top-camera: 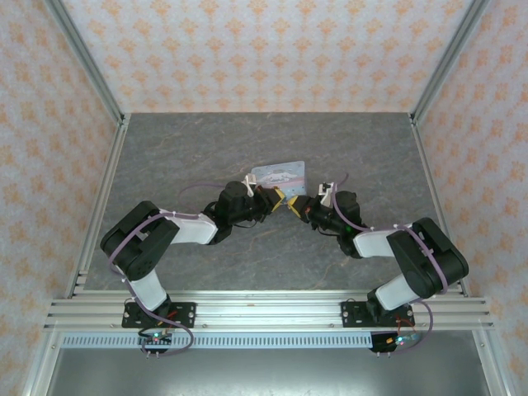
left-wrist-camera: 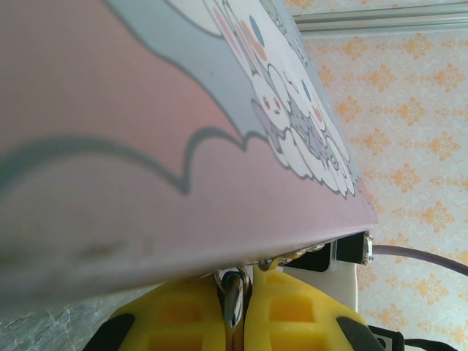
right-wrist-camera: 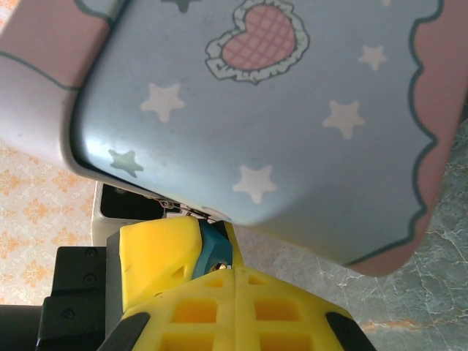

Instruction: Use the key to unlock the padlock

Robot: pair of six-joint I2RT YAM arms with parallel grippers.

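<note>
Along the near edge of the table, the bases of the two arms are bolted to a ribbed aluminium rail (top-camera: 264,313). From there both arms are bent inward, and the left gripper (top-camera: 279,196) and the right gripper (top-camera: 295,206) are brought tip to tip above the middle of the grey, stone-patterned table (top-camera: 206,148).

In the left wrist view, the yellow fingers of the left gripper (left-wrist-camera: 238,281) are seen pressed almost together. A tiny padlock is pinched between them, and a small loop of it is seen at the fingertips.

In the right wrist view, the yellow fingers of the right gripper (right-wrist-camera: 234,274) are pressed together with no gap at the seam. The tiny padlock (right-wrist-camera: 213,252), dark bluish with a brassy spot at its lower edge, is seated right at these fingertips. It is held between the two yellow fingers (right-wrist-camera: 157,252) of the left gripper. The padlock is not pinched by the right fingers.

Just beyond the meeting fingertips, a pale blue rectangular tin (top-camera: 280,173) is found. Its pink scalloped border and white cartoon figures (left-wrist-camera: 292,124) are seen from the left wrist. Its star-and-heart print (right-wrist-camera: 278,131) is seen from the right wrist. Small metal glints are seen under its edge, directly above the padlock.

Beyond the tin, the table is enclosed by walls (top-camera: 264,49) papered in an orange floral pattern.
</note>
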